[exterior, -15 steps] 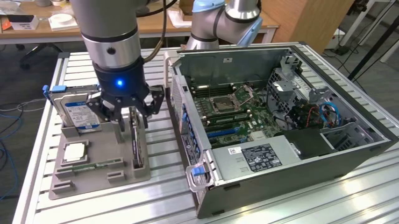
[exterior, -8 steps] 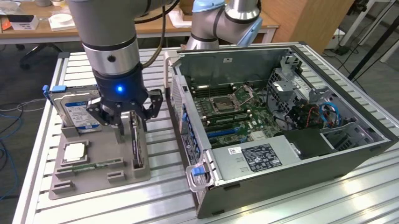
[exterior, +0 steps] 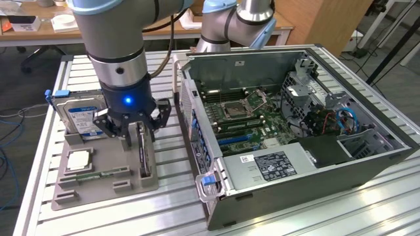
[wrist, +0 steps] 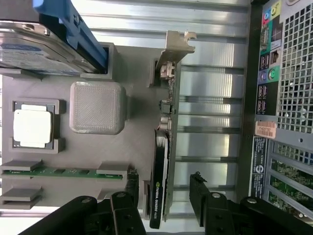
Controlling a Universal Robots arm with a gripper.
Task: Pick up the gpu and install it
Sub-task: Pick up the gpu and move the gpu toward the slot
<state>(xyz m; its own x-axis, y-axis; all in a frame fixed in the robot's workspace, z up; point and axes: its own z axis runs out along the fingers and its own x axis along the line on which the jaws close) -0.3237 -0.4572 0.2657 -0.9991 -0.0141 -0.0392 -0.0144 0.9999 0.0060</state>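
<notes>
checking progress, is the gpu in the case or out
Out. The gpu stands on edge in the grey tray beside the case, with the open gripper astride it.

Bright, even room light. Glare streaks the table slats at the exterior view's right; a blue lamp glows, and the case interior sits in soft shadow.

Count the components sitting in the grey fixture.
4. Hard drive standing at the fixture's far end in the exterior view; CPU in the pocket nearer the camera; memory stick nearer still; gpu on edge along the side facing the PC case. None looks hidden.
</notes>
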